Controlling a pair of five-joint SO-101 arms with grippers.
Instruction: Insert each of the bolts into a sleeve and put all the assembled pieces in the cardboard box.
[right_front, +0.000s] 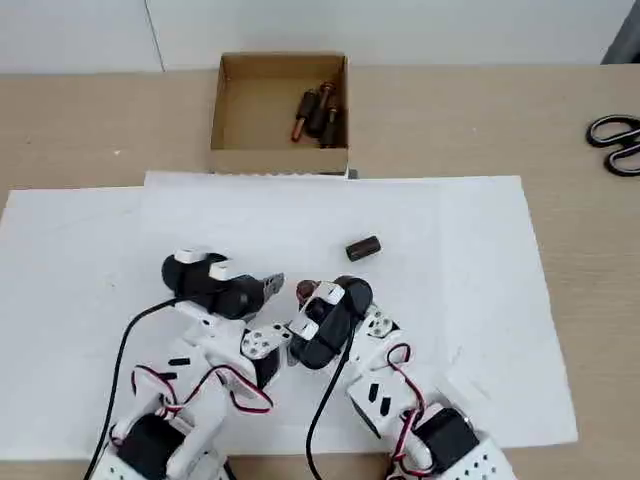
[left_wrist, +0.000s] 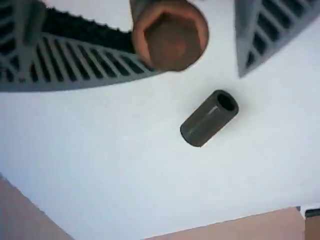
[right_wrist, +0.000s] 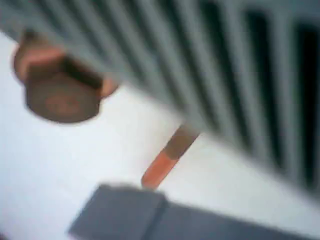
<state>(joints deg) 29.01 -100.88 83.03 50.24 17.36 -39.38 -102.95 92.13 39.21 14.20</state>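
Left claw (right_front: 313, 295) pinches copper-coloured hex-head bolt (right_wrist: 62, 97), shank partly hidden behind a blurred jaw. Right claw (right_front: 272, 287) spread, just beside. Short black cylindrical sleeve (left_wrist: 209, 118) lies on white paper sheet (right_front: 450, 300), apart from the bolt.

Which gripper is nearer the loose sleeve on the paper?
Left. In the high view the left gripper sits just below-left of the sleeve; the right gripper is farther left, beyond the bolt.
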